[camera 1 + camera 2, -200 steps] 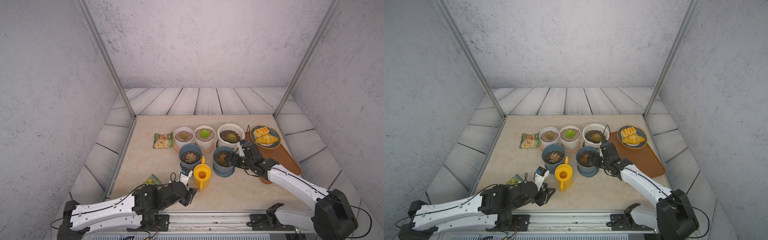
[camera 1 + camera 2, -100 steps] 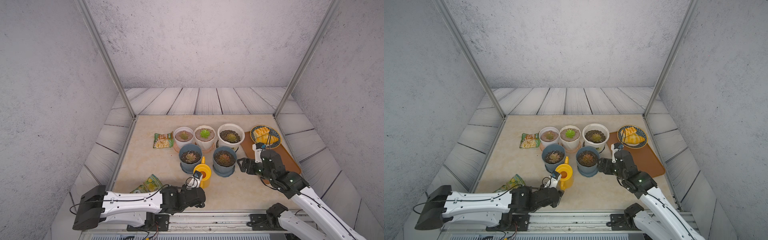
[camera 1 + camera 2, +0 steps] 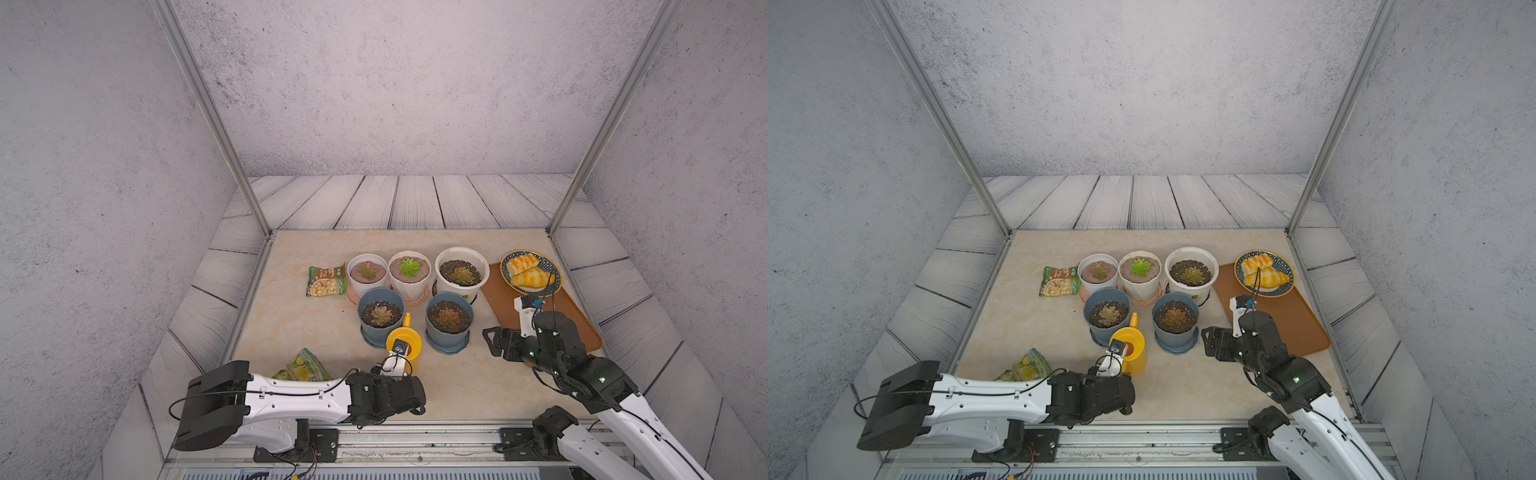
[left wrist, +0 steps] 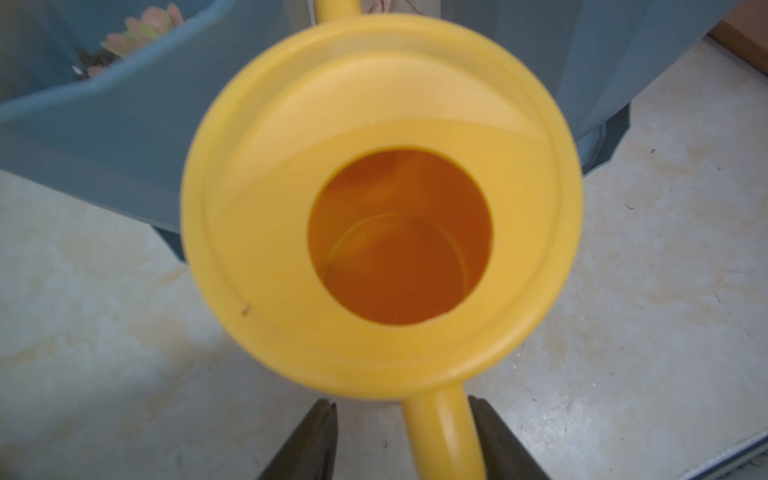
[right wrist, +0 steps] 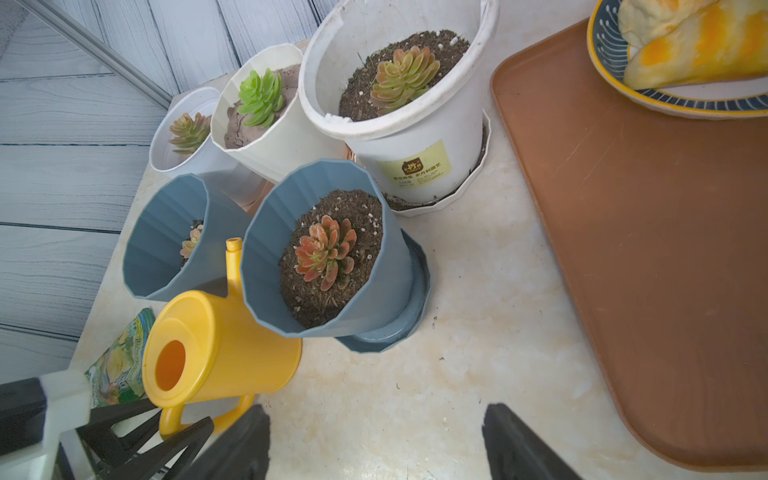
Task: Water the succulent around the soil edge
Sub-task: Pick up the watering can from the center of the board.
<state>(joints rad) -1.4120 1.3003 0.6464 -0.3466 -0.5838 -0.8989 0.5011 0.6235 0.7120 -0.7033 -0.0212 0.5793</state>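
A yellow watering can stands on the table between two blue pots, its spout pointing away. Each blue pot holds a reddish succulent in dark soil: one to the left, one to the right. My left gripper straddles the can's handle. One finger lies against the handle; the other stands apart with table showing in the gap. My right gripper hovers open and empty over bare table, right of the right blue pot.
Three white pots with succulents stand in a row behind the blue ones. A snack packet lies at the back left, a green packet beside my left arm. A brown tray on the right carries a plate of pastries.
My left arm has reached forward to the watering can, and its jaws have narrowed around the handle. My right gripper has drawn back from the right blue pot toward the front right.
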